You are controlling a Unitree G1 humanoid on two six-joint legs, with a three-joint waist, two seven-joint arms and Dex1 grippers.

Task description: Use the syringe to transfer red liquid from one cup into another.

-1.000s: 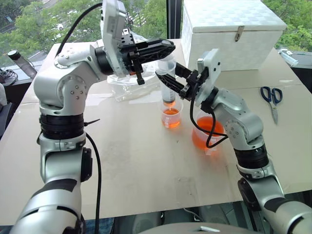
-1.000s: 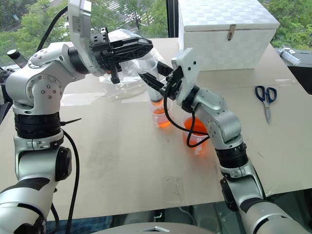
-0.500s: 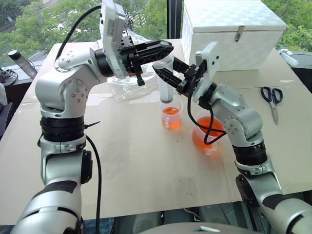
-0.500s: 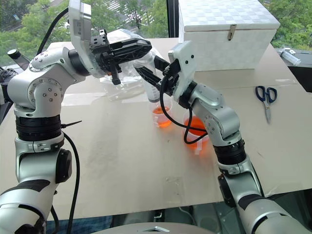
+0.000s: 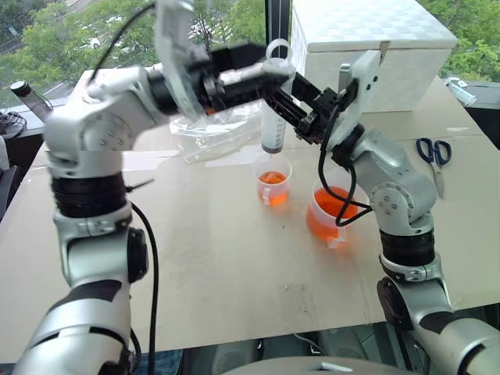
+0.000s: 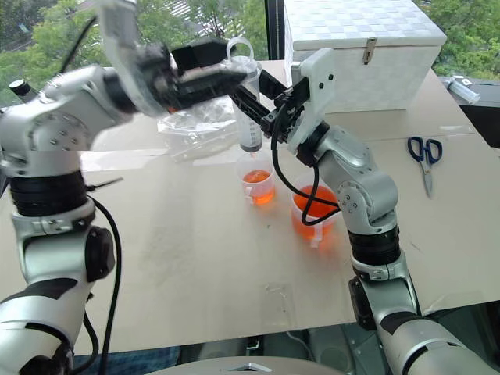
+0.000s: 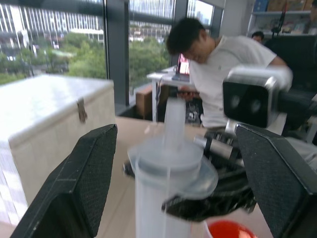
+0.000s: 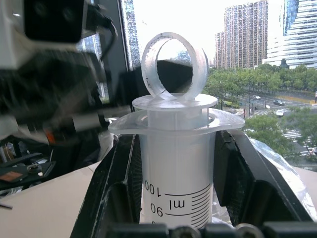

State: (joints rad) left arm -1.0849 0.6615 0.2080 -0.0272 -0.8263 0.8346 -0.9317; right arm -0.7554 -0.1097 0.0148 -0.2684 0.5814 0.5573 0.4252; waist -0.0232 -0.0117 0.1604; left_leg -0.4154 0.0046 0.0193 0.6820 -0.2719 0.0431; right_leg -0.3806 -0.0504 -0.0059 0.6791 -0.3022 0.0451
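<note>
Your large clear plastic syringe (image 5: 273, 109) stands upright at upper centre, tip down, looped plunger end up, directly above the smaller narrow clear cup (image 5: 273, 180) of orange-red liquid (image 5: 273, 178). Your right hand (image 8: 174, 163) clamps its barrel; your left hand (image 7: 176, 163) brackets the plunger top, fingers spread, not touching.

Syringe (image 8: 176, 163) barrel marked "100", "90", "ml".

Syringe above the small cup

The clear syringe (image 5: 273, 117) hangs upright at frame centre, plunger pushed in, tip over the narrow cup (image 5: 273, 180) holding red liquid (image 5: 273, 178); the wider measuring cup (image 5: 331, 215) just right.
</note>
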